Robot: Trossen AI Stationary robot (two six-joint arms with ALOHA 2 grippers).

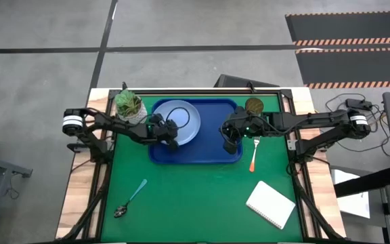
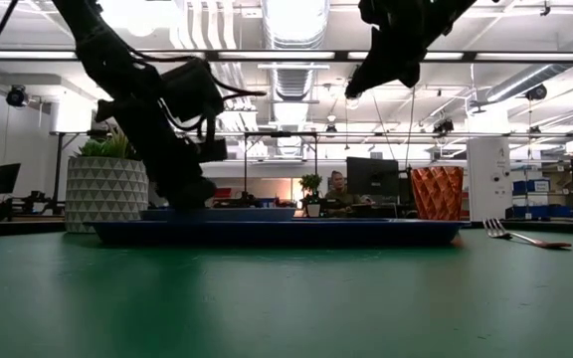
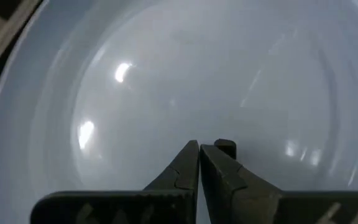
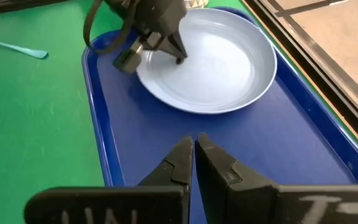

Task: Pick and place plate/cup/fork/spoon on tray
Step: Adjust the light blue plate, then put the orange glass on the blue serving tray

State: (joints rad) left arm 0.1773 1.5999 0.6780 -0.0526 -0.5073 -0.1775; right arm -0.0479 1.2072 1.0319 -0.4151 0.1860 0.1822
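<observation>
Plate (image 1: pixel 183 120) resting on tray (image 1: pixel 205 150); we see left gripper (image 4: pixel 178 55) above its rim, right gripper (image 4: pixel 194 151) over the tray, jaws of both closed and empty.

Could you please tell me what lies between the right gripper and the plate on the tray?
Only bare tray floor separates the right gripper from the plate, as the right wrist view shows.
</observation>
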